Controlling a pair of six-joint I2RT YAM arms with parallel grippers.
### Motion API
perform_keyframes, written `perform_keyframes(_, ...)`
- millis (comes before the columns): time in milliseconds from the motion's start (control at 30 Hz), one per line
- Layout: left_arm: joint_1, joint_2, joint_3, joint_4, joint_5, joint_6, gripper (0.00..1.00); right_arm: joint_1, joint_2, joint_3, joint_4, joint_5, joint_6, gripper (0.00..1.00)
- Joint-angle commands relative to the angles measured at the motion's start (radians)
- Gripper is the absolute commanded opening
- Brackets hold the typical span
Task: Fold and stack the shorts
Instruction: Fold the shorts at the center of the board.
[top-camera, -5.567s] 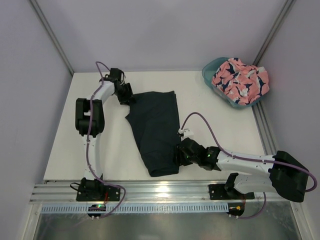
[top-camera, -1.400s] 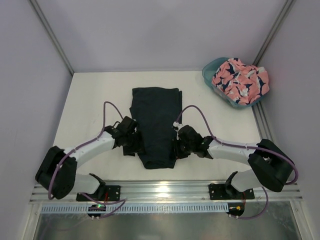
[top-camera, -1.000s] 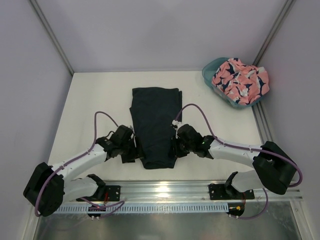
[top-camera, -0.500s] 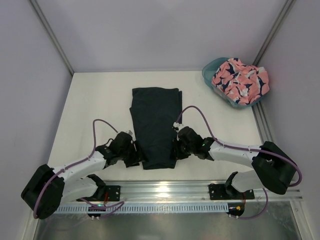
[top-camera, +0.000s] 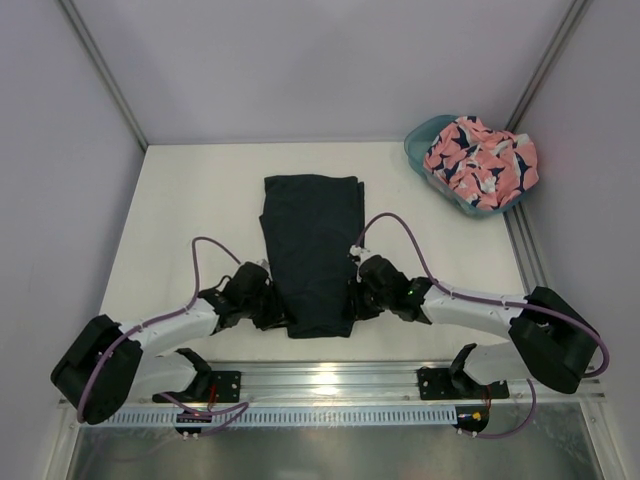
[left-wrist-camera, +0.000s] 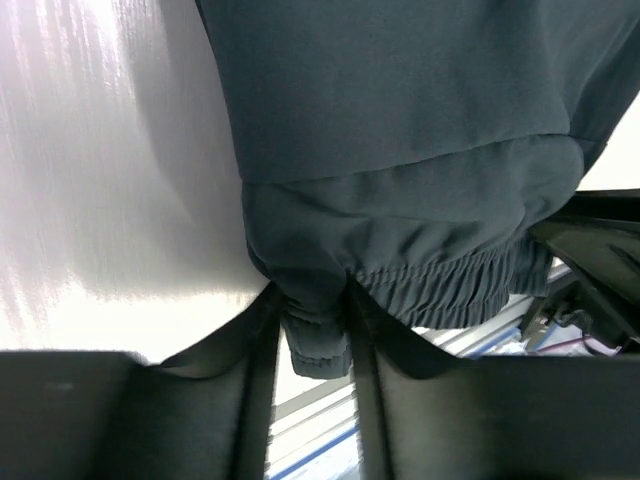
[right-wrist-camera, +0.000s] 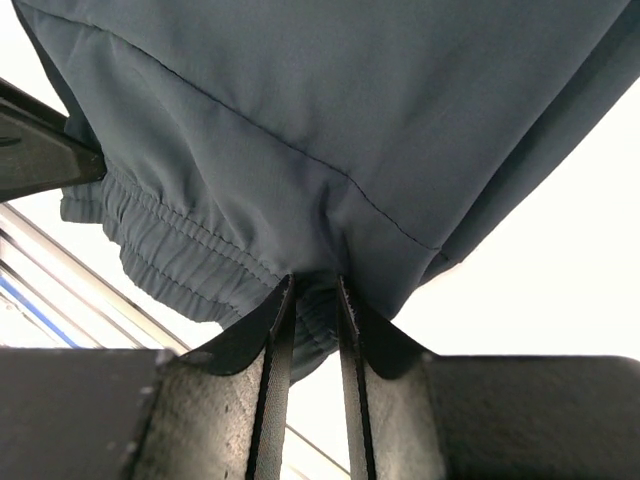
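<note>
While both arms reach low over the near part of the table, the left pincer is clenched on the near-left corner of the dark shorts, and the right pincer is clenched on the near-right corner. From the left wrist, a bunched knob of dark cloth sits squeezed between the two fingers. The gathered waistband runs off to the right of the fingertips, and smooth cloth spreads ahead of them. From the right wrist, the fingers stand almost together, with a thin fold of the same cloth nipped between the tips. Here the waistband lies to their left and the flat cloth stretches ahead. Between the two pincers the near edge of the shorts runs across, and the rest of the garment lies flat on the table, reaching away from both toward the far side. Well beyond the right pincer and off to its right, at the far corner, the pink patterned shorts are heaped in the teal tub, well apart from the dark pair.
</note>
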Motion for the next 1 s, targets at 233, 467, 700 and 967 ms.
perform_keyframes(233, 0.015, 0.094, 0.125, -0.158, -0.063, 0.119, 0.0, 0.059, -0.108, 0.08, -0.068, 0.105, -0.128, 0.47)
perform_keyframes(467, 0.122, 0.172, 0.218, -0.222, 0.066, 0.217, 0.0, 0.31, -0.054, 0.213, 0.024, 0.312, -0.437, 0.69)
perform_keyframes(700, 0.237, 0.186, 0.337, -0.348, 0.205, 0.292, 0.0, 0.48, 0.174, 0.313, 0.085, 0.532, -0.7, 0.73)
perform_keyframes(967, 0.294, 0.206, 0.412, -0.445, 0.273, 0.32, 0.0, 0.564, 0.346, 0.301, 0.263, 0.764, -0.819, 0.83)
